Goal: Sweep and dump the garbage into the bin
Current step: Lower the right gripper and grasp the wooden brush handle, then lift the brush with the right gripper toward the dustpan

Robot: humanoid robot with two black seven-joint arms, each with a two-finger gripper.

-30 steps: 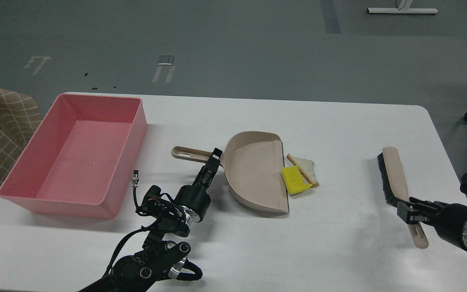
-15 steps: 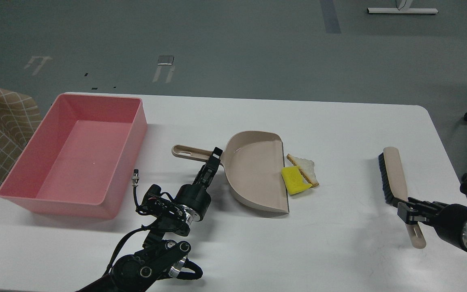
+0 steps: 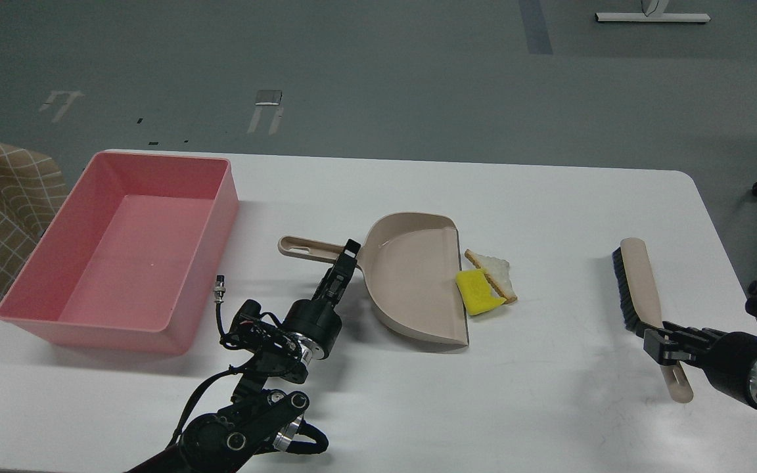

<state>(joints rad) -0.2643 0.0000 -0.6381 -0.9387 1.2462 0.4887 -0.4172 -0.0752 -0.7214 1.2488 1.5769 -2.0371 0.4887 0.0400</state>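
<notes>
Garbage, a bright yellow sponge-like chunk (image 3: 477, 292) touching a triangular white bread slice with brown crust (image 3: 495, 272), lies mid-desk against the open lip of the beige plastic dustpan (image 3: 413, 276). It sits right of the left hand (image 3: 348, 253), which is at the dustpan's handle where it meets the pan; whether it grips I cannot tell. Well apart at the far right, the right hand (image 3: 656, 343) is closed on the beige-handled black-bristled brush (image 3: 641, 295). On the white desk (image 3: 549, 407) at far left stands the large shallow pink plastic tub (image 3: 125, 246).
</notes>
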